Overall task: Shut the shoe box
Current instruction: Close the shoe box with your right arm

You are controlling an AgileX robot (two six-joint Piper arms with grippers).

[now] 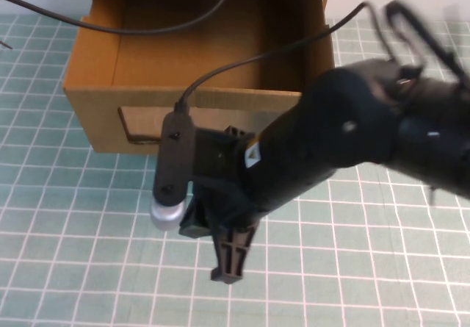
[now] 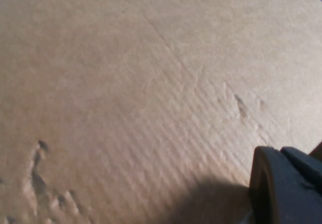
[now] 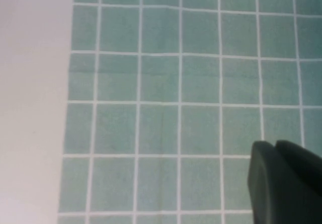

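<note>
I see a brown cardboard shoe box (image 1: 95, 70) at upper frame, on a green, white-gridded mat (image 1: 73, 268); black right gripper (image 1: 231, 257).

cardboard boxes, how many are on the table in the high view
1: the shoe box, lid open, at the far edge of the green grid mat. The right gripper hangs in front of it; more could be hidden behind that arm.

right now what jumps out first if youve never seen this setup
A big black arm sweeps in from the right of the high view and fills the foreground, its right gripper hanging over the green grid mat. Behind it stands the shoe box, its lid open and its inside empty. The left gripper sits pressed close to plain cardboard.
</note>
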